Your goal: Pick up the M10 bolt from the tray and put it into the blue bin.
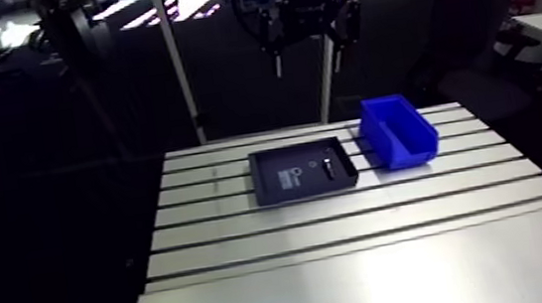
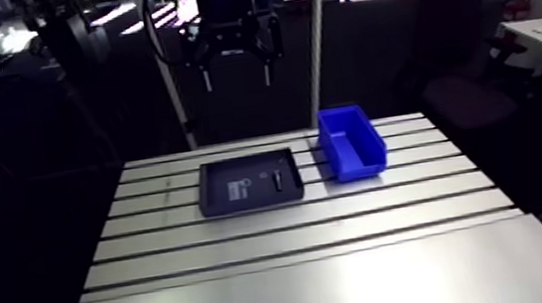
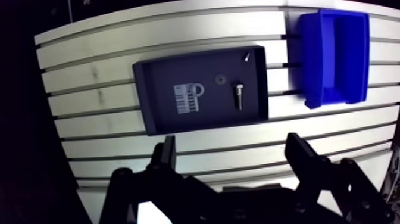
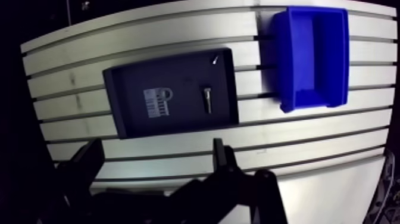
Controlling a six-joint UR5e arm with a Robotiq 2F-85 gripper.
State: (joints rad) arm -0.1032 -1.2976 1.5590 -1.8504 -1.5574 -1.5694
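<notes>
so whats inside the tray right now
The dark tray holds a bolt, a small ring beside it and a barcode label. Nothing covers its floor.

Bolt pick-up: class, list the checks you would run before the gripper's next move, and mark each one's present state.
1. Bolt lying in tray: ok.
2. Gripper open and empty: ok.
3. Gripper down at the bolt: not ok; it hangs high above the table.
4. Bin open side up, looks empty: ok.
5. Bolt apart from the small round part beside it: ok.
6. Bolt is M10: cannot tell.
</notes>
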